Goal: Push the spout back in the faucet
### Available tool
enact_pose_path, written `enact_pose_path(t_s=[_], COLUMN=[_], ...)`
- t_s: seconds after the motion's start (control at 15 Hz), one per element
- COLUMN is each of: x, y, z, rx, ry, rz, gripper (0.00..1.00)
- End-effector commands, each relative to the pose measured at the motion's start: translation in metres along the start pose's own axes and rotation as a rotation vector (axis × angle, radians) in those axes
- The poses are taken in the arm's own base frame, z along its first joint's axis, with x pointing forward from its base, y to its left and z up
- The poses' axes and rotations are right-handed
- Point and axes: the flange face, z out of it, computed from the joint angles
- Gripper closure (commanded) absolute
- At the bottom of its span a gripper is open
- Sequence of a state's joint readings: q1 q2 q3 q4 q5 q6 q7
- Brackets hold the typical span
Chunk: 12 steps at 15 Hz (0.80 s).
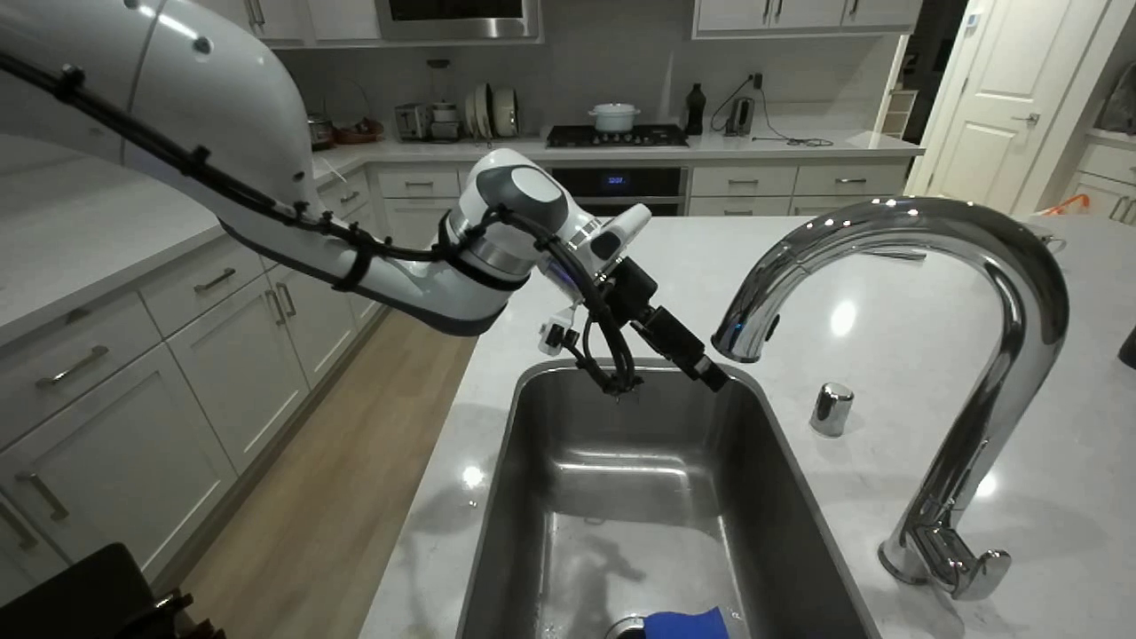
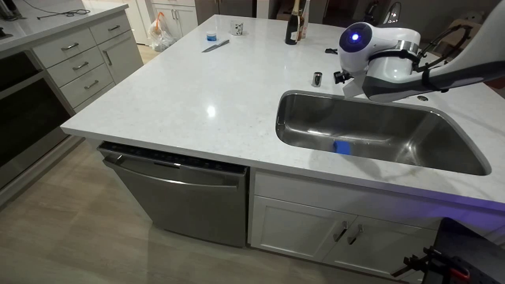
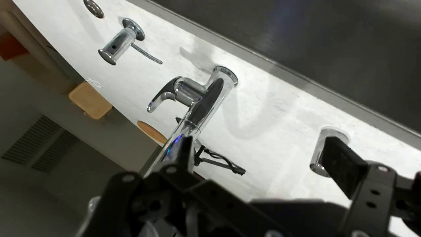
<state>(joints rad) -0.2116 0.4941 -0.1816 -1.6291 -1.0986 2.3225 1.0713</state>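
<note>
The chrome faucet (image 1: 985, 417) rises from the counter beside the sink and arches over toward it. At the end of the arch, the spout (image 1: 754, 306) points down; a thin seam shows where it meets the tube, and I cannot tell how fully it is seated. My gripper (image 1: 713, 373) slants downward just below and beside the spout's tip, apart from it as far as I can see. In the wrist view the fingers (image 3: 345, 164) are wide apart with nothing between them. There the faucet's tube runs behind the opposite finger, and the spout is out of view.
The steel sink (image 1: 781, 479) lies below the gripper, with a blue cloth or sponge (image 1: 688, 625) near its drain. A chrome knob (image 1: 832, 409) stands on the counter near the faucet. A soap dispenser (image 3: 120, 44) is on the faucet's far side. A knife (image 2: 216, 46) lies farther off.
</note>
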Motion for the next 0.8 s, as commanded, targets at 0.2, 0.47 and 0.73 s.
enact_pose_path(t_s=[0.2, 0.47, 0.73], x=[0.000, -0.002, -0.020], y=[-0.005, 0.002, 0.006], z=[0.004, -0.006, -0.025], rx=[0.034, 0.054, 0.044], ry=[-0.105, -0.165, -0.146], rz=[-0.098, -0.104, -0.098], gripper=[0.00, 0.00, 0.00])
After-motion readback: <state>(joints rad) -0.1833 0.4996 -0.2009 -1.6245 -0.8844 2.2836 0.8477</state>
